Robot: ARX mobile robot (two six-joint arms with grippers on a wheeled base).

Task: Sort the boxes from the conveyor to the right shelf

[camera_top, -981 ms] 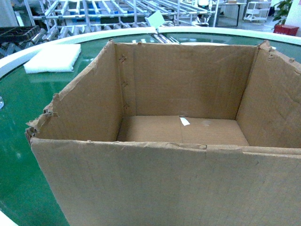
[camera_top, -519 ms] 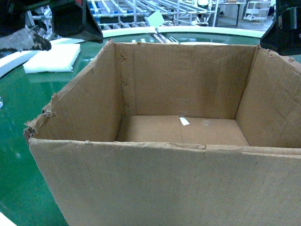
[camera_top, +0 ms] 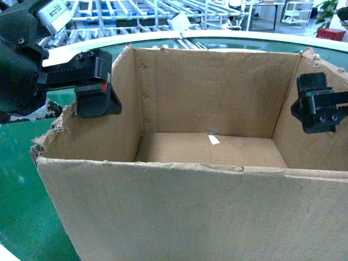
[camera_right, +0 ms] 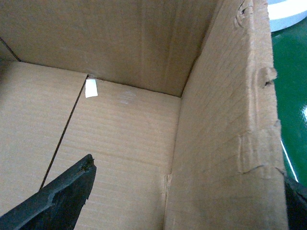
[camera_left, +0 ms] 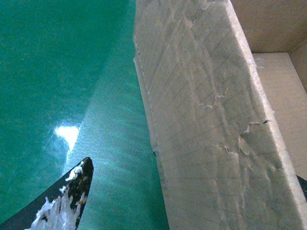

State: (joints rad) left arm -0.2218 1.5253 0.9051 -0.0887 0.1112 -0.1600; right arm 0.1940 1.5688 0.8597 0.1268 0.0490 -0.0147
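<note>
I had the cardboard box (camera_top: 212,179) sitting on the green conveyor (camera_top: 22,179), open top up. My left claw (camera_top: 95,89) straddled the box's left wall, spread wide, one finger (camera_left: 64,201) outside over the belt. My right claw (camera_top: 318,106) straddled the right wall, also wide, one finger (camera_right: 57,199) inside.
</note>
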